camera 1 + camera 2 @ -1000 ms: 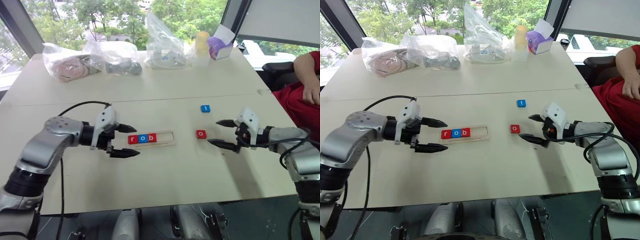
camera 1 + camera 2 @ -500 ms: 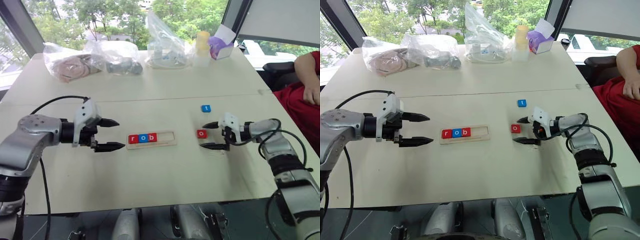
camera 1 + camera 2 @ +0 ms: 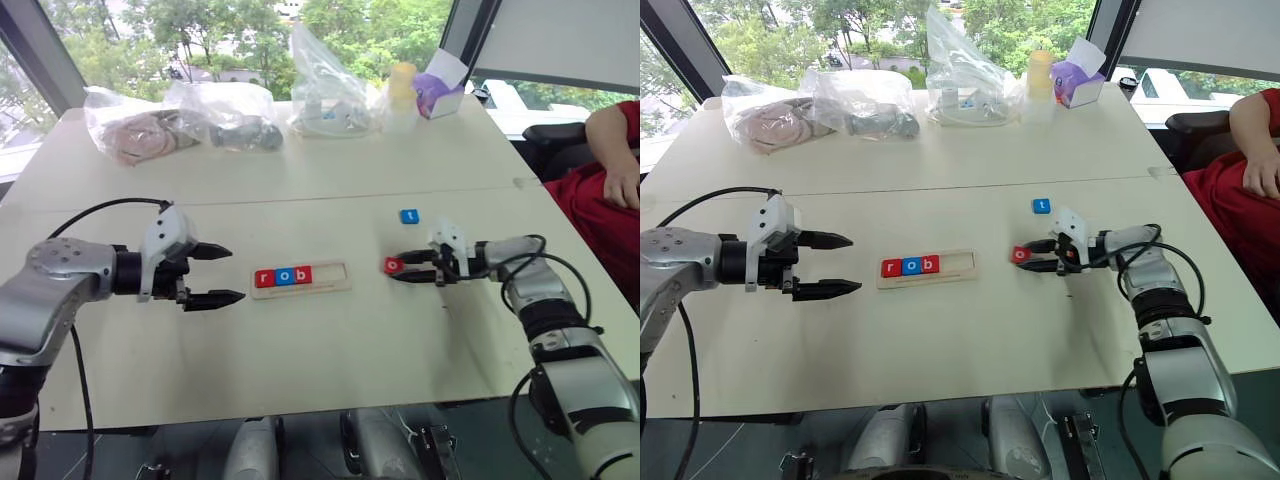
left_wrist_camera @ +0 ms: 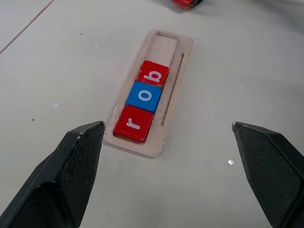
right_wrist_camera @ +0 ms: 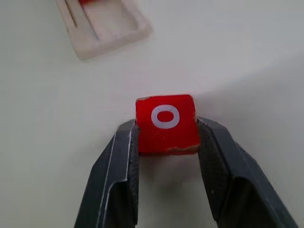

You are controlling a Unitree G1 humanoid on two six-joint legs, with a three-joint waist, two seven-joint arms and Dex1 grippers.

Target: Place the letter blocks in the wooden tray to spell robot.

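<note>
Red "o" block (image 5: 166, 122): small flat square tile, hard and light by the look of it, smooth faces. Probably slips or tilts if pinched off-centre, so opposite side edges look the best hold. Held just off the tabletop (image 3: 330, 340), right of centre in the left eye view, letter face up; being square it has no long axis.

Right gripper (image 3: 402, 269): fingers (image 5: 118, 161) closed on the tile's two side edges, tile between the tips.

Blue "t" block (image 3: 410, 216): flat on the tabletop just above and right of the held tile, apart from it.

Wooden tray (image 3: 335, 285): centre frame, long axis running left-right. Holds r, o, b (image 4: 145, 96) packed at its left end; right part bare, room for two more by my estimate.

Left gripper (image 3: 218, 274): fingers spread wide, empty, left of the tray, pointing toward it.
</note>
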